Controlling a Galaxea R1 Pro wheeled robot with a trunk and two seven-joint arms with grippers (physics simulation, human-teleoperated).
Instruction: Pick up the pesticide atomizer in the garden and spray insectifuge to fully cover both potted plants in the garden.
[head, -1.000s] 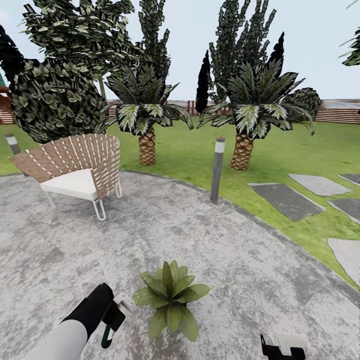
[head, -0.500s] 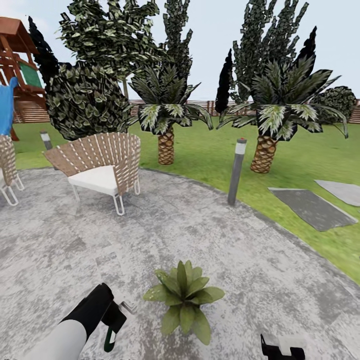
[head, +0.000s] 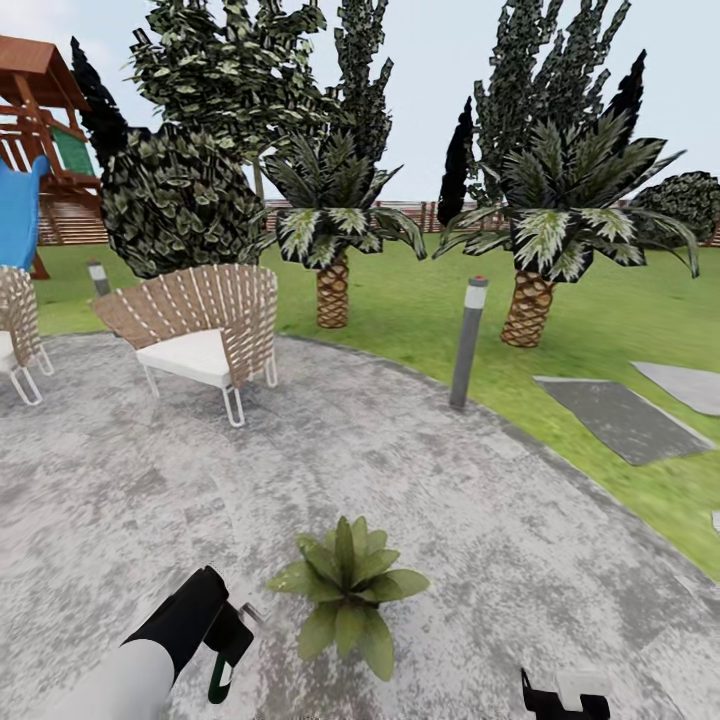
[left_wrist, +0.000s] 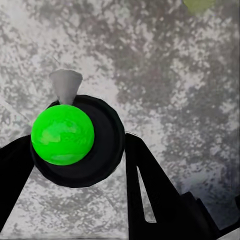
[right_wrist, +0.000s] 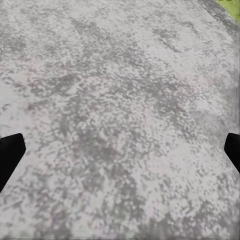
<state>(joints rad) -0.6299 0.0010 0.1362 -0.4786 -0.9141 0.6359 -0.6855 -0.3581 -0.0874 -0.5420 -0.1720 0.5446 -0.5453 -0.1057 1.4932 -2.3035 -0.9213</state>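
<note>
Now aiming at the potted plant
Left gripper clamps the pesticide atomizer; right gripper gapes empty; point the nozzle squarely over the leaves

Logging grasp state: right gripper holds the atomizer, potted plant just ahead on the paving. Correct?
Wrong arm. The left gripper holds the atomizer, as the left wrist view shows; the right gripper's jaws stand apart over bare paving. The potted plant is just ahead.
</note>
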